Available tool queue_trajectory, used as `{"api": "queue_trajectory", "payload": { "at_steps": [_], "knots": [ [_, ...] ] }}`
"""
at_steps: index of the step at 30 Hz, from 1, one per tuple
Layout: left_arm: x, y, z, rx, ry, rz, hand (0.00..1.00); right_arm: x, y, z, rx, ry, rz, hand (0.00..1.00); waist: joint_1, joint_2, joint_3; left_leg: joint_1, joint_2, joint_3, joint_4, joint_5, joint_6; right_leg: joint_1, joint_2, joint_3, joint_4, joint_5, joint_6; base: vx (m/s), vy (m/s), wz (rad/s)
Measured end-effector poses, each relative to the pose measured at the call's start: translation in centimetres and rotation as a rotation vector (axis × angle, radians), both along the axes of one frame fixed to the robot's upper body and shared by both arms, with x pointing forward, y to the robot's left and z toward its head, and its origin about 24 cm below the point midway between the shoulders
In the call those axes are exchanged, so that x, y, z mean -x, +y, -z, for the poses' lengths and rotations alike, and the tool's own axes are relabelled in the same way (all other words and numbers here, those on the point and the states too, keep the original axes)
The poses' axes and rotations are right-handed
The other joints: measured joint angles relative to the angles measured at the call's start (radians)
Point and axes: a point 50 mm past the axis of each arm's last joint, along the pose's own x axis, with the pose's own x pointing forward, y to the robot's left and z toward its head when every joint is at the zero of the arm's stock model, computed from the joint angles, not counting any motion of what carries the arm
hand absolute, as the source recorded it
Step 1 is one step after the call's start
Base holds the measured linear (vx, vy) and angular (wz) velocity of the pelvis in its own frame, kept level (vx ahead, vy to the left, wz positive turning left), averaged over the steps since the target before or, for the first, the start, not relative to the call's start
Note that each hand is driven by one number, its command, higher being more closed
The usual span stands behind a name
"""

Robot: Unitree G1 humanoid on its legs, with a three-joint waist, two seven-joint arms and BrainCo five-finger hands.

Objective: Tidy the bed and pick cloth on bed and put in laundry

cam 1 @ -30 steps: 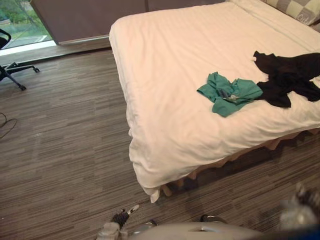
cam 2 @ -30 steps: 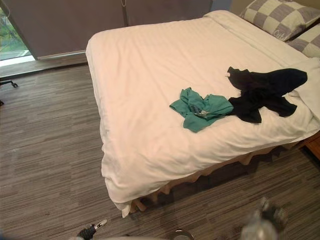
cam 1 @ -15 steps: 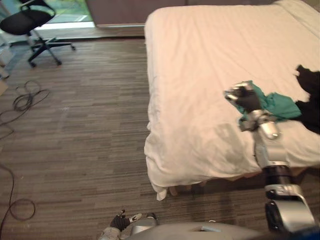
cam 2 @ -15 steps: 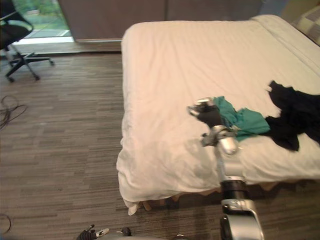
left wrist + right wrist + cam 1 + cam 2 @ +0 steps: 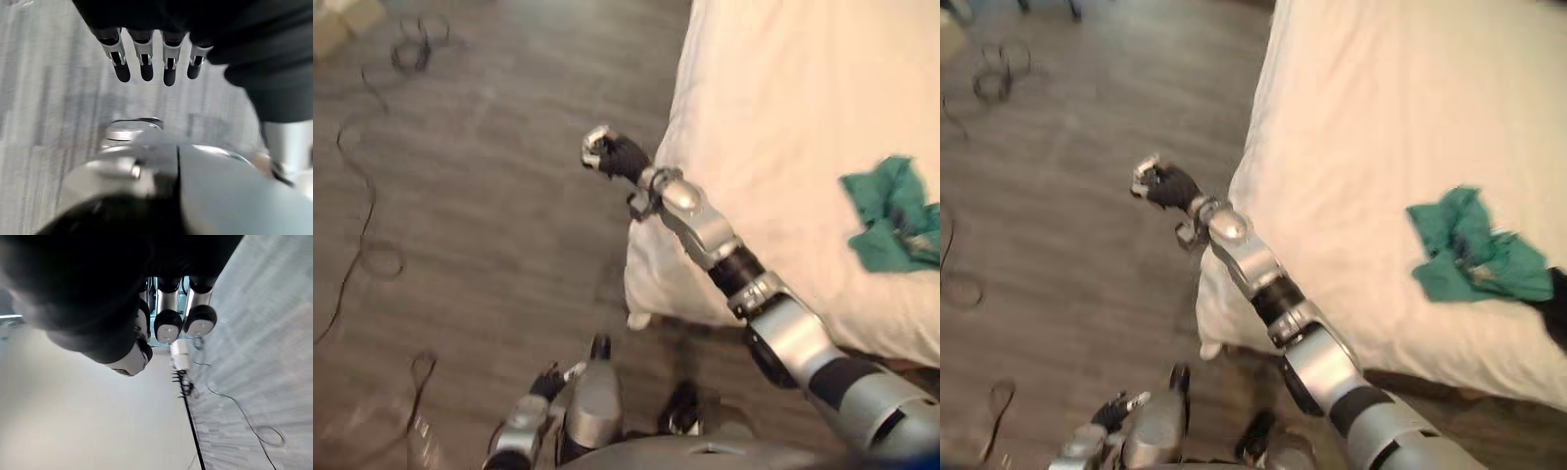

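A crumpled green cloth (image 5: 1474, 250) lies on the white bed (image 5: 773, 117) near its near edge. The edge of a black cloth (image 5: 1559, 311) shows just beside it. My right hand (image 5: 607, 155) is raised over the floor, left of the bed's corner and well away from the green cloth. Its fingers (image 5: 167, 325) are curled with nothing in them. My left hand (image 5: 1116, 411) hangs low by my side, its fingers (image 5: 142, 63) straight over the floor and holding nothing.
Wood-patterned floor (image 5: 489, 196) spreads out to the left of the bed. Loose cables (image 5: 367, 186) loop on it at the far left. A pale box (image 5: 333, 24) sits at the far upper left corner.
The camera has swung left and down. My right hand, which was over the green cloth, has moved left past the bed's corner, out over the floor. The cloth stays on the bed.
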Motion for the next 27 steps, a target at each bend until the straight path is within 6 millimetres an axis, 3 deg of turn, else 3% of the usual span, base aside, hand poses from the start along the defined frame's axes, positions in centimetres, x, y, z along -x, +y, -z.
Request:
{"api": "queue_trajectory", "payload": {
  "at_steps": [4,7,10,16,19,21,24,27],
  "knots": [
    [-1.7,-1.1,-0.6,0.042,-0.047,0.002,0.0,-1.0,-0.9,0.9,0.004,0.052,0.076,1.0,0.013,0.041,0.032,-0.12,-0.01,-0.022,0.069,0.0,0.001,-0.113,-0.036,-0.017,0.096,-0.038,-0.005,-0.18,0.011,0.17],
    [-2.8,-1.6,-1.0,0.053,-0.071,0.008,0.0,-1.5,-1.8,0.5,-0.05,0.059,0.146,1.0,0.015,0.056,0.04,-0.202,-0.027,-0.022,0.109,0.006,0.008,-0.212,-0.086,-0.016,0.205,-0.097,-0.006,-0.19,-0.036,0.14],
    [-3.9,-1.8,-1.5,0.091,-0.105,-0.055,0.0,-1.6,-2.1,0.0,-0.095,0.036,0.205,1.0,-0.008,0.074,0.05,-0.302,-0.027,-0.02,0.123,0.036,0.008,-0.335,-0.119,-0.011,0.293,-0.128,-0.026,-0.21,-0.062,0.12],
    [-6.0,-2.2,-3.0,0.14,-0.19,-0.131,0.0,-1.9,-3.1,0.0,-0.181,0.076,0.274,1.0,-0.038,0.096,0.062,-0.413,-0.003,0.011,0.133,0.075,-0.001,-0.487,-0.12,0.02,0.356,-0.13,-0.045,-0.11,-0.059,-0.06],
    [-7.8,-2.9,-4.0,0.19,-0.245,-0.185,0.0,-2.3,-4.6,0.9,-0.206,0.107,0.32,1.0,-0.058,0.116,0.07,-0.469,0.011,0.044,0.162,0.075,0.0,-0.562,-0.119,0.049,0.382,-0.124,-0.056,-0.06,-0.02,-0.2],
    [-9.7,-4.4,-5.2,0.257,-0.288,-0.187,0.0,-2.5,-5.4,1.6,-0.209,0.131,0.343,1.0,-0.078,0.122,0.073,-0.516,0.019,0.056,0.183,0.075,0.0,-0.614,-0.119,0.061,0.4,-0.122,-0.06,-0.06,-0.007,-0.09],
    [-12.8,-6.9,-7.5,0.352,-0.354,-0.167,0.0,-2.2,-4.6,1.9,-0.231,0.16,0.322,1.0,-0.096,0.124,0.074,-0.585,0.042,0.072,0.218,0.073,0.003,-0.682,-0.108,0.073,0.414,-0.115,-0.073,-0.06,-0.003,-0.11],
    [-13.8,-7.3,-8.4,0.387,-0.366,-0.228,0.0,-2.3,-4.8,2.1,-0.262,0.189,0.319,1.0,-0.102,0.134,0.078,-0.641,0.059,0.079,0.248,0.07,0.008,-0.731,-0.096,0.078,0.421,-0.107,-0.084,-0.05,0.004,-0.09]
  ]
}}
